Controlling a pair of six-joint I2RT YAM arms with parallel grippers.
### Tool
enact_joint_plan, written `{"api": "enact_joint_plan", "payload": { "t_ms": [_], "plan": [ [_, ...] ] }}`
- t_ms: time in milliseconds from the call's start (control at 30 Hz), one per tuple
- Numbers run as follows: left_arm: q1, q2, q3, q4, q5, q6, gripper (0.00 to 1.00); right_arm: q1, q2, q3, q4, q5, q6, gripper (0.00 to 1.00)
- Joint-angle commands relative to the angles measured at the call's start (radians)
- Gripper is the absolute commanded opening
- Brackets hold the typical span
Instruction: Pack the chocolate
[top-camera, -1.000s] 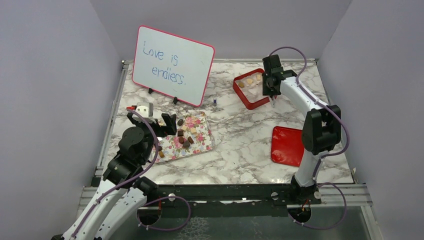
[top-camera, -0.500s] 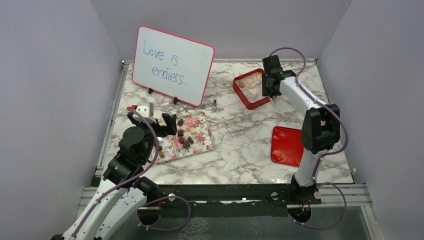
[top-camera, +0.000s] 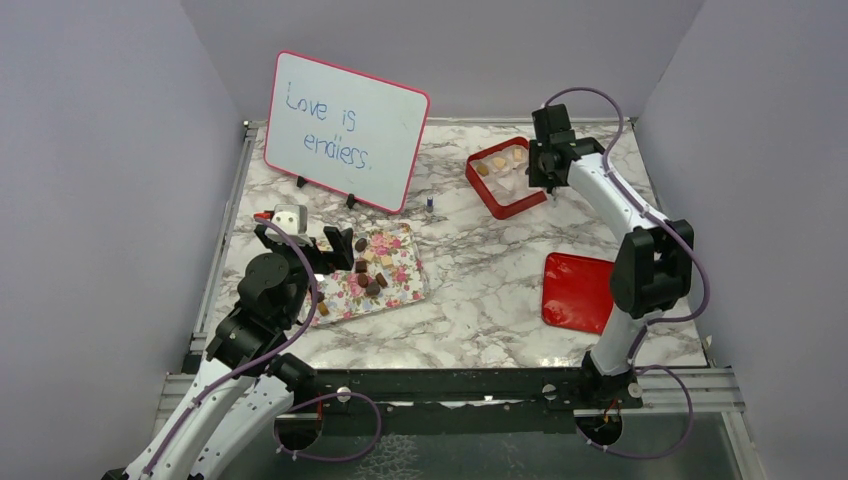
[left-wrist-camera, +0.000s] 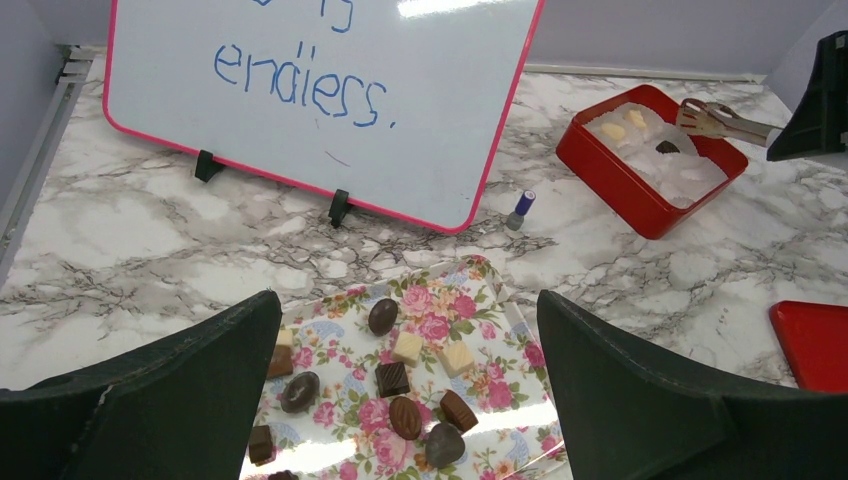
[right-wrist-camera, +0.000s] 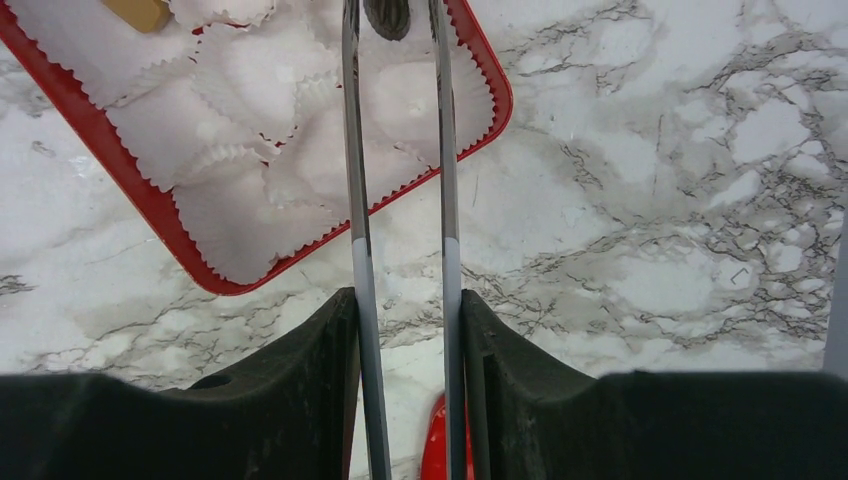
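Note:
Several chocolates (left-wrist-camera: 392, 378), dark, brown and pale, lie on the pink floral tray (left-wrist-camera: 330, 345). My left gripper (left-wrist-camera: 408, 300) hangs open over them and holds nothing; from the top it sits at the tray's (top-camera: 405, 285) left end (top-camera: 310, 240). My right gripper (right-wrist-camera: 405, 300) is shut on metal tongs (right-wrist-camera: 357, 200). The tong tips straddle a dark chocolate (right-wrist-camera: 388, 15) that lies in the white paper cups of the red box (right-wrist-camera: 120, 190). Tan chocolates (top-camera: 497, 162) lie at the box's far side.
A whiteboard (top-camera: 345, 130) reading "Love is endless" stands at the back left. A small bottle (top-camera: 429, 203) stands beside it. The red lid (top-camera: 575, 290) lies flat by the right arm's base. A white part of my left arm sits left of the tray.
My right gripper has risen slightly over the red box, and the tongs have spread a little. The left arm has not moved.

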Motion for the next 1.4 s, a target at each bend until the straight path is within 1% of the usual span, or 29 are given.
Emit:
{"api": "enact_joint_plan", "payload": {
  "t_ms": [0,100,233,433,533,800,900,1000,1233,1367],
  "plan": [
    [-0.003,-0.001,-0.004,0.020,0.003,0.005,0.99,-0.006,-0.093,0.008,-0.013,-0.028,-0.004,0.41],
    [-0.003,-0.002,-0.004,0.020,0.002,0.008,0.99,0.001,-0.124,-0.005,-0.025,-0.065,0.000,0.41],
    [-0.003,-0.007,-0.006,0.020,-0.003,0.008,0.99,0.023,-0.184,-0.061,-0.011,-0.127,0.012,0.41],
    [-0.003,0.004,-0.005,0.019,-0.008,0.008,0.99,0.077,-0.272,-0.141,0.003,-0.163,0.032,0.41],
    [-0.003,0.015,0.000,0.018,-0.014,0.012,0.99,0.132,-0.304,-0.183,0.007,-0.151,0.049,0.39],
    [-0.003,0.024,0.014,-0.003,-0.027,0.018,0.99,0.292,-0.394,-0.266,-0.002,-0.136,0.095,0.39],
    [-0.003,0.024,0.013,-0.006,-0.040,0.016,0.99,0.339,-0.436,-0.298,0.011,-0.173,0.118,0.39],
    [-0.003,0.017,0.018,-0.008,-0.055,0.013,0.99,0.398,-0.467,-0.320,0.021,-0.177,0.137,0.39],
    [0.000,-0.014,0.023,-0.012,-0.112,0.008,0.99,0.557,-0.466,-0.324,0.042,-0.178,0.192,0.39],
    [0.001,-0.042,0.020,-0.013,-0.139,0.001,0.99,0.658,-0.419,-0.310,0.061,-0.134,0.211,0.39]
  ]
}}
